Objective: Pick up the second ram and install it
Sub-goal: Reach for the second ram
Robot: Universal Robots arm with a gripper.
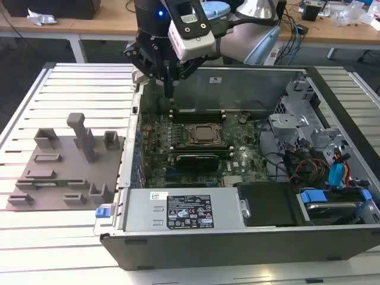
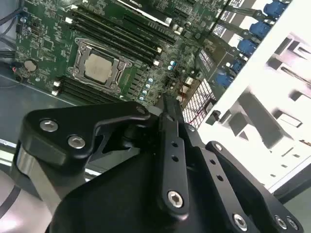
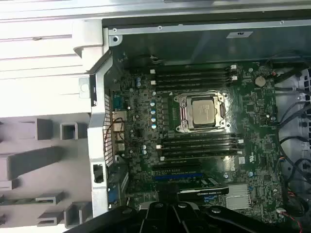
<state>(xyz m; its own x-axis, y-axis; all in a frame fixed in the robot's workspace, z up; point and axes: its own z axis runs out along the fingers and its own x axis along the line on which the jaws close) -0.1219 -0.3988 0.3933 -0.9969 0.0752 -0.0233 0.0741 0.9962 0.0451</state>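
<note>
**Operator:** Where is the second RAM stick?

**Inspector:** That cannot be told. The first slot bank (image 3: 194, 77) lies between the CPU socket (image 3: 201, 110) and the case's long wall. The second slot bank (image 3: 199, 148) lies between the socket and the black expansion card (image 3: 204, 191). Both banks are seen from above, and the views show no stick in either.

**Operator:** What is the gripper's state?

**Inspector:** The gripper (image 1: 169, 94) points straight down. In the second wrist view its fingers (image 2: 170, 145) are drawn together into one narrow tip, with nothing visible between them.

**Operator:** Where is the gripper?

**Inspector:** In the exterior view it hangs above the green motherboard (image 1: 246, 157), clear of it. It is over the far corner of the open computer case (image 1: 237, 249), towards the exterior view's left, near the end of the first slot bank.

**Operator:** What surrounds it?

**Inspector:** The power supply (image 1: 178, 211) runs along the case's near wall. A drive bay with blue tabs (image 1: 314, 197) occupies the end at the exterior view's right. Outside the case, at the exterior view's left, a grey holder plate (image 1: 59, 178) with upright blocks lies flat on the slatted metal table (image 1: 71, 83), just beside the case.
</note>
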